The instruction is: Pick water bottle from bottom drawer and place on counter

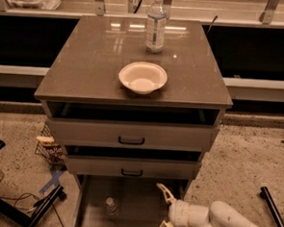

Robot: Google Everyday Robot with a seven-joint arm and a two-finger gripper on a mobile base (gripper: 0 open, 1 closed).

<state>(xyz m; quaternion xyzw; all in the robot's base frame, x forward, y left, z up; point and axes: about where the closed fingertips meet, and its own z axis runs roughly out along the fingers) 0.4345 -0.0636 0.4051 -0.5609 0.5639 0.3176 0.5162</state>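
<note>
The bottom drawer (141, 202) is pulled out at the foot of the cabinet, showing its dark floor. The small clear water bottle (110, 207) stands upright in it, left of the middle. My gripper (163, 209) is open inside the drawer's right part, its two pale fingers spread and pointing left toward the bottle, about a hand's width from it. The white arm runs off to the lower right. The glossy grey-brown counter (87, 68) forms the cabinet's top.
A white bowl (142, 77) sits near the counter's front middle. A taller labelled bottle (156, 24) stands at the counter's back. The two upper drawers (131, 134) stick out slightly above the bottom one. A wire basket (48, 148) and black cables lie on the floor at left.
</note>
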